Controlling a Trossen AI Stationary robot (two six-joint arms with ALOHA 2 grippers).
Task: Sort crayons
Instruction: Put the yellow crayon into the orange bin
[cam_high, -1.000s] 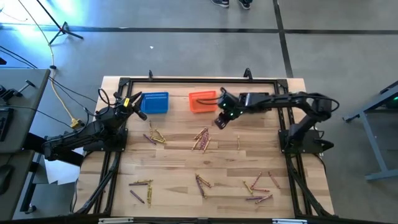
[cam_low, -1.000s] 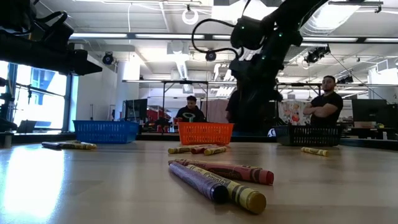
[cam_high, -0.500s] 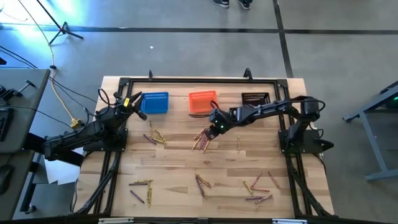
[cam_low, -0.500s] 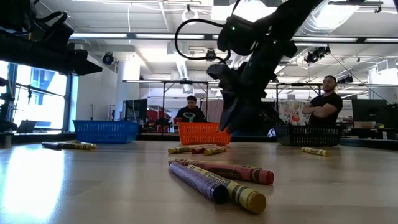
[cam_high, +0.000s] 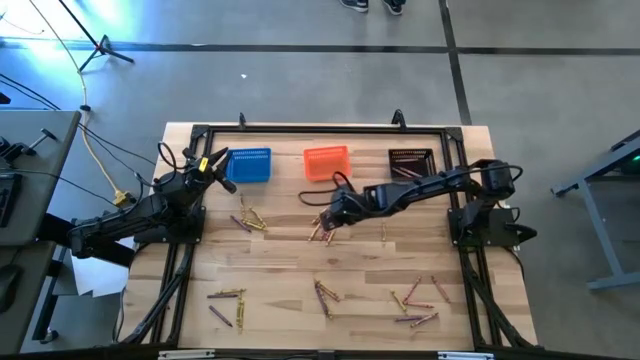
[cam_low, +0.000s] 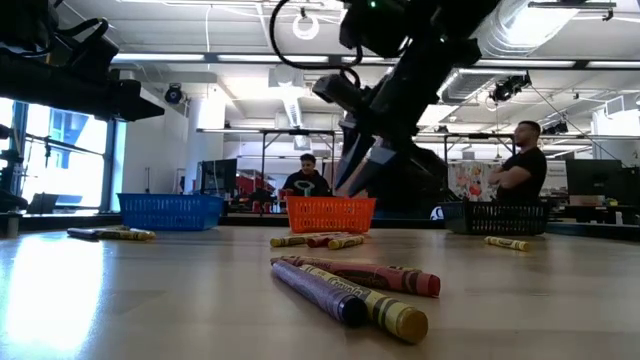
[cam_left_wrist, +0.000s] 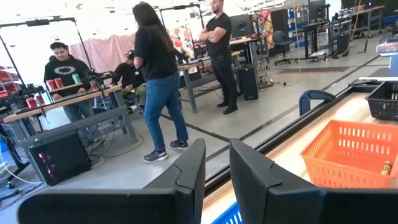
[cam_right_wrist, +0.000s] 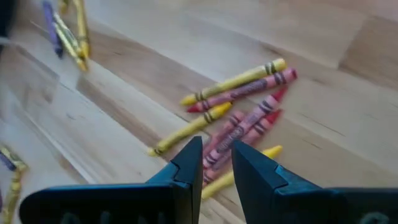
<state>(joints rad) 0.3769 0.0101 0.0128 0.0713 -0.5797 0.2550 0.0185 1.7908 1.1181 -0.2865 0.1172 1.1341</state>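
Right gripper (cam_high: 328, 217) is hanging over the middle crayon pile (cam_right_wrist: 236, 112), fingers a bit apart, holding nothing. I'd single out one crayon at the pile's edge so neighbours aren't getting dragged.

Left gripper (cam_left_wrist: 216, 165) is parked by the blue basket (cam_high: 248, 165), slightly apart, empty.

Orange basket (cam_left_wrist: 351, 155) is showing one yellowish crayon inside; can't tell about the black basket (cam_high: 410, 160).

Grey floor (cam_high: 300, 90), workbenches (cam_left_wrist: 68, 106), bright ceiling lights (cam_low: 250, 58), window (cam_low: 60, 150).

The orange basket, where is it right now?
In the high view, the orange mesh basket sits at the table's far edge, between the blue mesh basket and the black one.
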